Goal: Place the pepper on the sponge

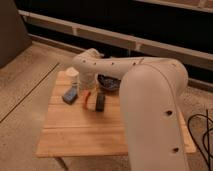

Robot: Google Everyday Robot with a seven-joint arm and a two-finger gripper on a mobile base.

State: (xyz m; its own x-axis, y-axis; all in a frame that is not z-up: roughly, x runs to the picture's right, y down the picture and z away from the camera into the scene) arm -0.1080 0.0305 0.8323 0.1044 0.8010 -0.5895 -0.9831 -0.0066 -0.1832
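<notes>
The blue sponge (69, 95) lies flat on the left part of the wooden table (80, 132). The slim orange-red pepper (86, 99) lies on the table just right of the sponge, apart from it. My white arm reaches in from the right. Its gripper (87, 82) hangs just above and behind the pepper, between the white cup and the bowl. The arm hides part of the table's far side.
A black rectangular bar (100, 101) lies right of the pepper. A white round cup (73, 75) stands behind the sponge, and a dark bowl (108, 83) sits at the back. A speckled floor surrounds the table; a dark wall runs behind.
</notes>
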